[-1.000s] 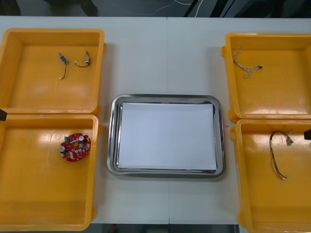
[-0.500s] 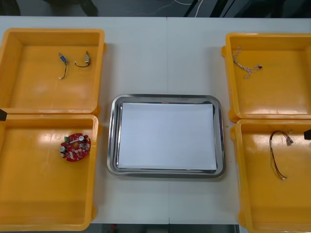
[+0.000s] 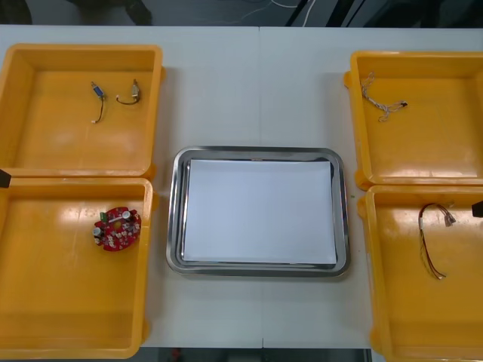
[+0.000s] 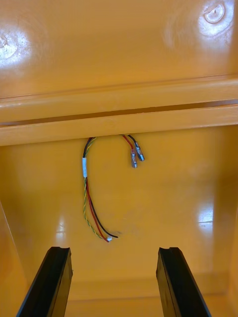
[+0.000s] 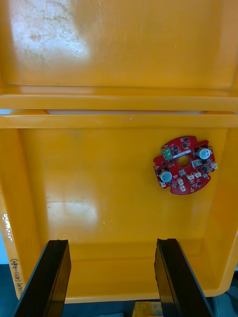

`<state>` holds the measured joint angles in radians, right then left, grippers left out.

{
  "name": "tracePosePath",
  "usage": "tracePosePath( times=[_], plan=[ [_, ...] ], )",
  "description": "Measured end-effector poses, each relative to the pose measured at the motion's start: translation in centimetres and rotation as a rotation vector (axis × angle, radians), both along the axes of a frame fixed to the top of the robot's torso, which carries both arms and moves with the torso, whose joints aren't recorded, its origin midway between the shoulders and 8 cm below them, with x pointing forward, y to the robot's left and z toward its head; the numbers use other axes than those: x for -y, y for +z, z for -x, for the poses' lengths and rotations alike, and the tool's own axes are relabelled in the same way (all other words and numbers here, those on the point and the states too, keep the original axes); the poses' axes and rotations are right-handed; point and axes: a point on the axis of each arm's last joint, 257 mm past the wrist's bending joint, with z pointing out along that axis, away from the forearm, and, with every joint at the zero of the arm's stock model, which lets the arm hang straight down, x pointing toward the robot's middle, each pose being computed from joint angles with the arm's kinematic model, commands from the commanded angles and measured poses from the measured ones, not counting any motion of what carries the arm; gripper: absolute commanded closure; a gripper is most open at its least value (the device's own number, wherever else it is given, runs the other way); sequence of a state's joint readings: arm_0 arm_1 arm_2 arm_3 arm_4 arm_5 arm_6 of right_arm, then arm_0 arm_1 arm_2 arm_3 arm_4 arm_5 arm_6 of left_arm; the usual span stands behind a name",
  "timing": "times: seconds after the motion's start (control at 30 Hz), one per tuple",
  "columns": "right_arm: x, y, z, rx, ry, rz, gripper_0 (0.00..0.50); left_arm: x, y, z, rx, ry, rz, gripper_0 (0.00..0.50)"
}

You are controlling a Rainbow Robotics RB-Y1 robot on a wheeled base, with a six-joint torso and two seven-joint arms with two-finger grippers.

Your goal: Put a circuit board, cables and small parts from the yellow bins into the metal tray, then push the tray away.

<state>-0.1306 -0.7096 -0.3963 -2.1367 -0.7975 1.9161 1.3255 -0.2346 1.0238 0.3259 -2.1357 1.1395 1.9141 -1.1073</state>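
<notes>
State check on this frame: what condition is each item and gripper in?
metal tray: white inside, nothing loaded
circuit board: flat in near left bin, untouched
red and yellow cable: loose in near right bin
twisted cable: loose in far right bin
two short dark cables: loose in far left bin
left gripper: open above near left bin
right gripper: open above near right bin

Four bins (image 3: 53, 136) (image 3: 68, 302) (image 3: 430, 147) (image 3: 407, 309), one tray (image 3: 176, 219), one board (image 3: 117, 228), four cables (image 3: 96, 103) (image 3: 128, 97) (image 3: 375, 99) (image 3: 422, 234)
</notes>
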Motion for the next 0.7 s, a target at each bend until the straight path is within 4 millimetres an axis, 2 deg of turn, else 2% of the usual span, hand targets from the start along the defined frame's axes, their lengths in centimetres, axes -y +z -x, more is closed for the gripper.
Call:
tracePosePath(
  times=[0.7],
  plan=[
    [0.00, 0.00, 0.00, 0.000, 0.000, 0.000, 0.000, 0.00, 0.00, 0.00, 0.000, 0.000, 0.000, 0.000]
  ],
)
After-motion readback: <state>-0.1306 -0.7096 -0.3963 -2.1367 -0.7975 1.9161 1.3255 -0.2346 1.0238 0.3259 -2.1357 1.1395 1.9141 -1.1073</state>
